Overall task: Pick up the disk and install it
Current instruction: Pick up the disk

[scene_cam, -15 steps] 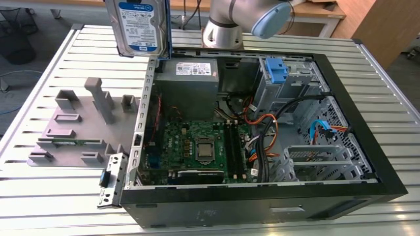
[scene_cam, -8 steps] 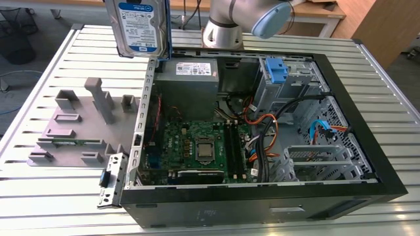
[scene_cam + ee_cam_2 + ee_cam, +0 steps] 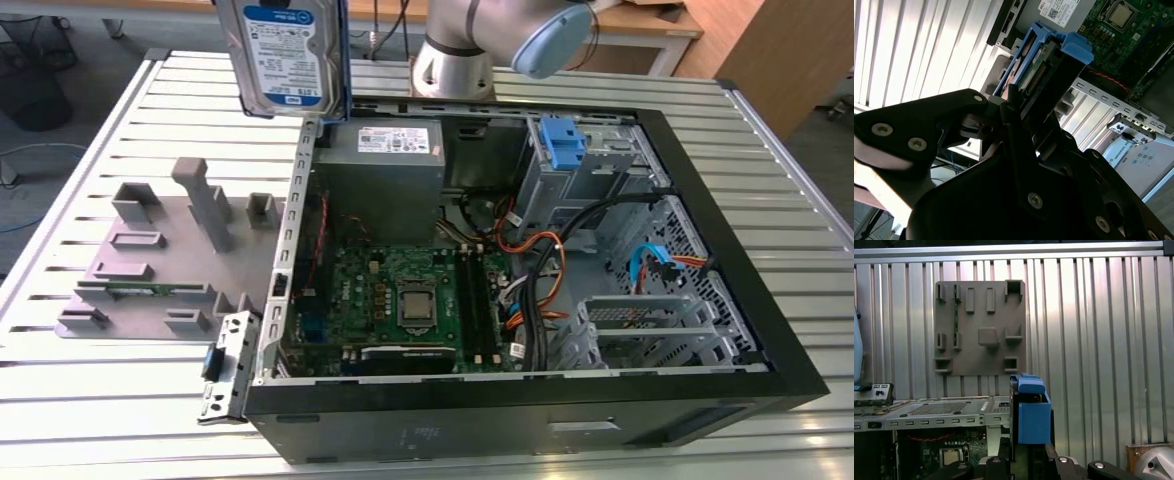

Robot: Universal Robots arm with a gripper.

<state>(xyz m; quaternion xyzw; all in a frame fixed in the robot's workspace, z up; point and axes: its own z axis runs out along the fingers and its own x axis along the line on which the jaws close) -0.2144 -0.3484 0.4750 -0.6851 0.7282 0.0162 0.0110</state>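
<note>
Black gripper (image 3: pixel 1016 107) clamped shut on the flat silver-metal disk (image 3: pixel 283 55) with blue-and-white label and blue plastic rails, held upright. Disk is at the exterior view's upper left, above the open black computer case (image 3: pixel 534 410); grey fixture plate (image 3: pixel 160 262) lies beside the case.

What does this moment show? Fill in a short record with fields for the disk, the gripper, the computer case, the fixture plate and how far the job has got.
disk: held in the air on end, label facing the exterior camera, above the case's wall on the exterior view's left
gripper: shut on the disk
computer case: open on the table, motherboard exposed
fixture plate: grey, flat on the slatted table, at the exterior view's left of the case
progress: disk picked up, not yet installed
</note>
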